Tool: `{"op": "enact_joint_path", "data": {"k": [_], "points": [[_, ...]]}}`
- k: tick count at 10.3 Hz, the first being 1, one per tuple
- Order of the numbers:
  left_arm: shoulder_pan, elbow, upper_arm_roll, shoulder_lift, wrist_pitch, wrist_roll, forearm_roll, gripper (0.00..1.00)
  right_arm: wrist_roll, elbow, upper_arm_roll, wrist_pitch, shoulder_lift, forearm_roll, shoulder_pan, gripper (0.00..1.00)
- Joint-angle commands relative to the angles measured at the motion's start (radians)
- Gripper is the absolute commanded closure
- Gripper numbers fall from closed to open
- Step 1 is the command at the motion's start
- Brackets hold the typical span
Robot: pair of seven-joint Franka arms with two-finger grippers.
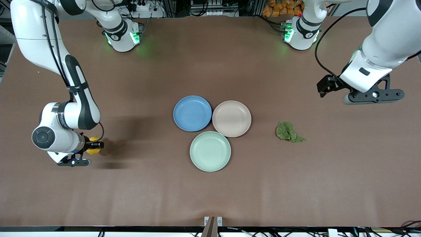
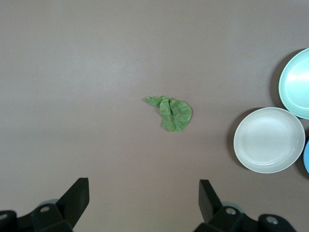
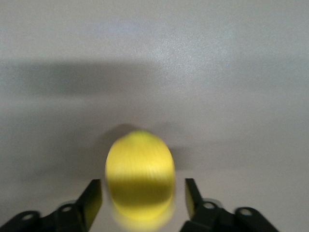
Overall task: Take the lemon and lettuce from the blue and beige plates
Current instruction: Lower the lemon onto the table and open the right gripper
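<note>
The yellow lemon (image 1: 93,151) is low over the table at the right arm's end, between the fingers of my right gripper (image 1: 93,145). In the right wrist view the lemon (image 3: 140,169) is blurred and my right gripper (image 3: 143,199) stands open, with a small gap on each side. The green lettuce (image 1: 288,132) lies on the bare table beside the beige plate (image 1: 231,128), toward the left arm's end. My left gripper (image 1: 328,87) is open and empty, high over the table near the left arm's end. The blue plate (image 1: 192,113) is empty. The lettuce (image 2: 174,112) also shows past my left gripper (image 2: 144,198).
An empty green plate (image 1: 210,151) touches the blue and beige plates and lies nearer the front camera. The left wrist view shows the beige plate (image 2: 269,140) and the green plate (image 2: 297,82). Brown tabletop (image 1: 148,184) surrounds all of it.
</note>
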Motion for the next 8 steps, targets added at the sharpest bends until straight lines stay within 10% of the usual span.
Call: {"op": "enact_joint_path", "data": {"k": [1, 8], "points": [[0.01, -0.019, -0.002, -0.024, -0.009, 0.032, 0.016, 0.0, -0.03, -0.042, 0.018, -0.006, -0.046, -0.014, -0.021, 0.0], [0.04, -0.019, -0.002, -0.067, -0.012, 0.039, 0.009, 0.0, -0.143, -0.276, 0.018, -0.011, -0.426, -0.014, -0.018, 0.0]]}}
